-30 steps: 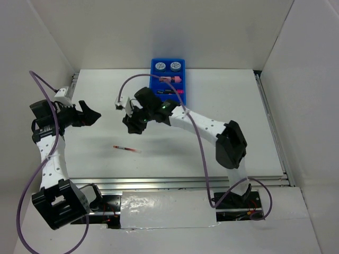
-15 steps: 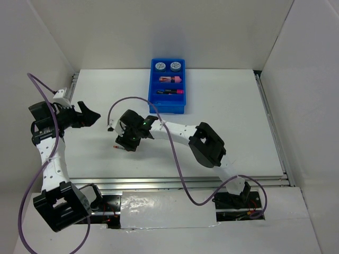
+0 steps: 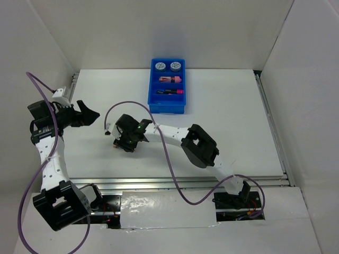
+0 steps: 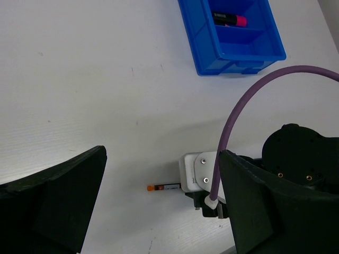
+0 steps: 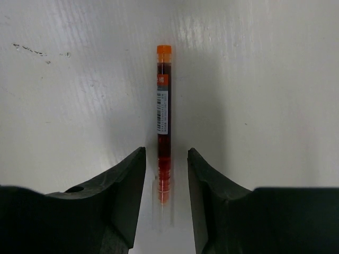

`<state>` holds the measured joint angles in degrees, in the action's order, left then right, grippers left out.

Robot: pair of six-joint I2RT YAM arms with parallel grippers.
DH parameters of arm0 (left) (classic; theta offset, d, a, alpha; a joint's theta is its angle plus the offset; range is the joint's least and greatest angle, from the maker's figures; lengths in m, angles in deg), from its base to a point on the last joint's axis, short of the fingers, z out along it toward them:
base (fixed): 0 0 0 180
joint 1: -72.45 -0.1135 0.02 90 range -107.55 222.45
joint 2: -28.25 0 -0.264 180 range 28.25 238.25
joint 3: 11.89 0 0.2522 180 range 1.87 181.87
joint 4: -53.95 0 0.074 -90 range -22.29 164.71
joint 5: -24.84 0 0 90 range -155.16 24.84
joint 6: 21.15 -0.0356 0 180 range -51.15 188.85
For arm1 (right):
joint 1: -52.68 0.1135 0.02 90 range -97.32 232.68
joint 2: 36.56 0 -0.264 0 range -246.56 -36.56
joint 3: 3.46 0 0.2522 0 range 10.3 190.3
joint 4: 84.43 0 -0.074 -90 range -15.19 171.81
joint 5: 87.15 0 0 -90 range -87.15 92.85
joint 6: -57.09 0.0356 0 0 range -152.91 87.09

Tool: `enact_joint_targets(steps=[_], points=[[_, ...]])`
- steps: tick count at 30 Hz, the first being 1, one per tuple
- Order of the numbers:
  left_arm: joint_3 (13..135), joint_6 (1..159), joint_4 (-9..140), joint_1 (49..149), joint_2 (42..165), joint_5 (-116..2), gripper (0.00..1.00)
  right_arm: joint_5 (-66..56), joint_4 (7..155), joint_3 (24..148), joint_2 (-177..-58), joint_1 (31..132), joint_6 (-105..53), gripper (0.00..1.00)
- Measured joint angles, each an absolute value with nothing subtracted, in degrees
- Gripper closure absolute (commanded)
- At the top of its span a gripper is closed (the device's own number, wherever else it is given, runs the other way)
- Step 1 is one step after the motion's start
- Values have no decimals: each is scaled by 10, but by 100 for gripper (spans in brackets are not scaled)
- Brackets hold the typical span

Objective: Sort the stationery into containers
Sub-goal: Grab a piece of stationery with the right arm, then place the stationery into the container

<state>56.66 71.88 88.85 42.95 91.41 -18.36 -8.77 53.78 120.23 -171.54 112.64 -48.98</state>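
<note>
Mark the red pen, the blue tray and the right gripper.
red pen (image 5: 163, 114): right wrist view, on its labelled barrel.
blue tray (image 3: 167, 109): top external view, on its near outer wall.
right gripper (image 5: 164, 159): right wrist view, midway between its open fingertips.

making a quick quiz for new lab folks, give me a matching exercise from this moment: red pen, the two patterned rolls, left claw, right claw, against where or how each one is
Things
1. red pen
2. two patterned rolls
3. left claw
4. right claw

Places or states
A. in the far compartment of the blue tray
B. wide open at the left side of the table, holding nothing
C. lying flat on the white table
D. open, one finger on each side of the pen

Pairs: 1-C, 2-A, 3-B, 4-D
</note>
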Motion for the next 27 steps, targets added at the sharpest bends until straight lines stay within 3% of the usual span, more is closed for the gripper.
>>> enact_joint_targets(steps=[8,19,23,27], points=[[576,720,889,429,917,-183,1,-79,531,1205,-1719,1129,-503,92],[593,726,877,429,938,-175,1,-93,431,1167,-1604,1089,-596,99],[593,739,861,429,943,-170,1,-100,420,1187,-1513,1002,-666,100],[593,741,852,437,948,-175,1,-99,425,1254,-1496,892,-735,100]])
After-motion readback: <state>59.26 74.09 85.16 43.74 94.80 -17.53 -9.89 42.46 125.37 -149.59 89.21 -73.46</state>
